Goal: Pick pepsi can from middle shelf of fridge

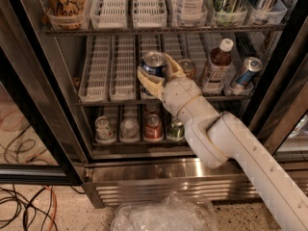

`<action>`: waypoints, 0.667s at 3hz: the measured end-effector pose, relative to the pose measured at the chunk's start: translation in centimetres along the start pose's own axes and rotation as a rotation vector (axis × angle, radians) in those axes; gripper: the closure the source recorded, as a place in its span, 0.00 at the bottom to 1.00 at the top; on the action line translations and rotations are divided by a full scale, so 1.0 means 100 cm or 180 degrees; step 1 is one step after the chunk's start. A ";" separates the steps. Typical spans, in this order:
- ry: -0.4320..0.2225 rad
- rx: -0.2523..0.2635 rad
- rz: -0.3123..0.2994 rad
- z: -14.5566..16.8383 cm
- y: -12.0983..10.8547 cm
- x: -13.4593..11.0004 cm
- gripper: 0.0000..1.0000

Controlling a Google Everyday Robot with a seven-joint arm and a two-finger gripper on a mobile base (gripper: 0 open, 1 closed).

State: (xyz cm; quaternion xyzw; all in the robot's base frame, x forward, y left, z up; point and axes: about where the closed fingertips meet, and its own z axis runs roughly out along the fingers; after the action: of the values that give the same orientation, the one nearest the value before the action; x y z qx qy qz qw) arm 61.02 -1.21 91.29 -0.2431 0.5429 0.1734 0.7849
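The cream two-finger gripper (pixel 159 74) sits just above centre frame with its fingers hugging both sides of the dark blue pepsi can (pixel 154 64) with the silver top, so it's holding it. The can sits at the front of the wire middle shelf (pixel 98 73) with white slotted lane trays, inside the stainless-steel fridge (pixel 144 174). Right of it stand a copper-gold can (pixel 187 67), a brown bottle with white cap (pixel 217 64) and a slim blue-and-silver can (pixel 246 71).

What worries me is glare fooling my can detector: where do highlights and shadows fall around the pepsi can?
Camera view: the pepsi can shows a bright highlight on its silver top, with the gripper at it on the middle shelf; the fridge glints along its steel base; the lower rack of cans sits in dimmer shadow.
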 end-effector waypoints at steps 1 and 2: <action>0.0129 -0.0062 -0.0035 -0.016 0.010 0.001 1.00; 0.0289 -0.0190 -0.0035 -0.034 0.020 0.005 1.00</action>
State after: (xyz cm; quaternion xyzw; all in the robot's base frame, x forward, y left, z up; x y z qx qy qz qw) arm 57.52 -1.46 89.48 -0.2770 0.5712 0.1741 0.7528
